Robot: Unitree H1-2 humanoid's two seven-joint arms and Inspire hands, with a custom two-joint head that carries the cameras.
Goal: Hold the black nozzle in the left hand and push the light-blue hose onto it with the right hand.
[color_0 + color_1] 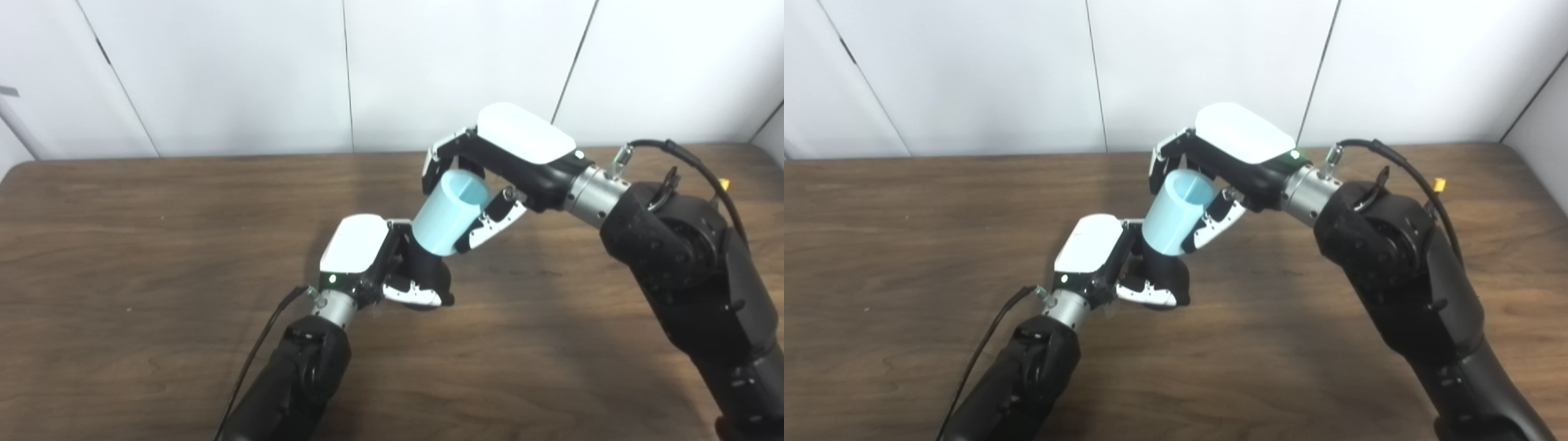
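Two hands meet over the middle of the wooden table [153, 245], and the joining step looks well under way. The left hand [380, 260] has its fingers wrapped around the black nozzle [429, 266], gripping it low, close above the tabletop, with the nozzle's upper end pointing up and to the right. The right hand [490, 177] comes in from above, its fingers curled around the light-blue hose [450, 214], a short, wide tube held tilted so that its open top faces up and away. The hose's lower end sits over the top of the nozzle; the two are touching, and the rim seems to have started onto the black part, though how far it has slid on is hidden by the fingers around the joint.

My reading is that the push is in progress rather than finished, since much of the nozzle body shows below the blue rim. The next move likely calls for the right hand to press down along the tube's own axis while the left hand braces firmly, keeping both parts in line so the hose does not cock sideways.
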